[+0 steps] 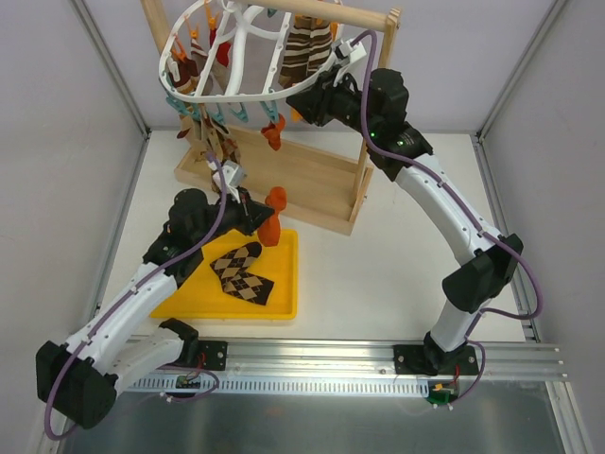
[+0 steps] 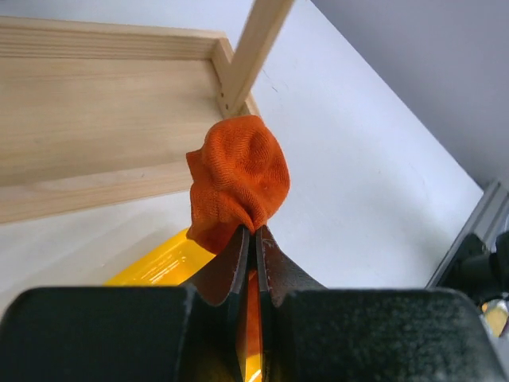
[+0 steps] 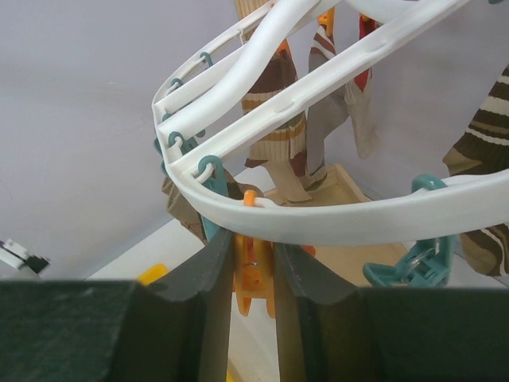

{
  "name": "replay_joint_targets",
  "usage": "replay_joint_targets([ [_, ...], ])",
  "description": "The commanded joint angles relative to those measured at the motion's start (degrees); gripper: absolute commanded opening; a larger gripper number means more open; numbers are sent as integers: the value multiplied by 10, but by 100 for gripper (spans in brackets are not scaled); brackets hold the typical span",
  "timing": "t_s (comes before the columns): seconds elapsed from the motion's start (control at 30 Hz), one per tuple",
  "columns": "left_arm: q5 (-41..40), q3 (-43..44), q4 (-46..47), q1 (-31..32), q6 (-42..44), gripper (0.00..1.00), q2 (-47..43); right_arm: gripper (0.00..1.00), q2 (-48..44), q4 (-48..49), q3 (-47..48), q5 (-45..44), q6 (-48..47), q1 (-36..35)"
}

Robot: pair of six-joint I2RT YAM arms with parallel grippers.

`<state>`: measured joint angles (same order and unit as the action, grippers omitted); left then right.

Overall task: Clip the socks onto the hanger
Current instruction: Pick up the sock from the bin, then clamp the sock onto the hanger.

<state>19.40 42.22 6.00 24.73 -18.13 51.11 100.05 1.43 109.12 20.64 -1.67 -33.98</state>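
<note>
Orange-red sock (image 2: 238, 179) clamped in the left jaws, bunched into a ball just beyond their tips. Jaws pressed together on the fabric, no gap showing. Sock held clear of the surface (image 1: 378, 255), yellow tray (image 1: 189, 301) below and behind the jaws.

Right jaws closed on an orange peg (image 3: 254, 274) hanging from the hanger (image 3: 318, 227) rim directly above them. Peg mouth open or not: impossible to tell, its lower end hidden low between the jaws. Probably the second sock (image 1: 272, 134) dangling from another peg, just beside the right jaws on the side towards the left ones.

Likely step in hand: carrying the held sock up to the squeezed peg, the two pairs of jaws well apart for now.

To do it well:
- Raise the left jaws up and forward until level with the peg's lower end, straight beneath the right jaws.
- Offer a thin edge of fabric, not the whole ball; too thick a wad probably slips out.
- Keep the right squeeze steady and avoid pushing the rim, to stop the hanger swinging away.
- Ease the right jaws off first, letting the peg bite, and only then part the left ones.
</note>
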Motion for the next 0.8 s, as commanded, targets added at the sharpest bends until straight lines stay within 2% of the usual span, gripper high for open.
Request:
replay_joint_targets([
  [0.0,70,30,92,19,89,0,34,1,-14,6,21,15,31,2],
  [0.23,109,117,122,25,137,0,110,1,-26,1,7,18,37,3],
  [0.4,107,166,149,28,145,0,155,1,-28,8,3,20,49,4],
  [0.57,80,190,176,28,145,0,189,1,-31,4,3,19,60,4],
  [0.77,40,192,198,28,171,0,189,1,-30,-1,0,19,75,5],
])
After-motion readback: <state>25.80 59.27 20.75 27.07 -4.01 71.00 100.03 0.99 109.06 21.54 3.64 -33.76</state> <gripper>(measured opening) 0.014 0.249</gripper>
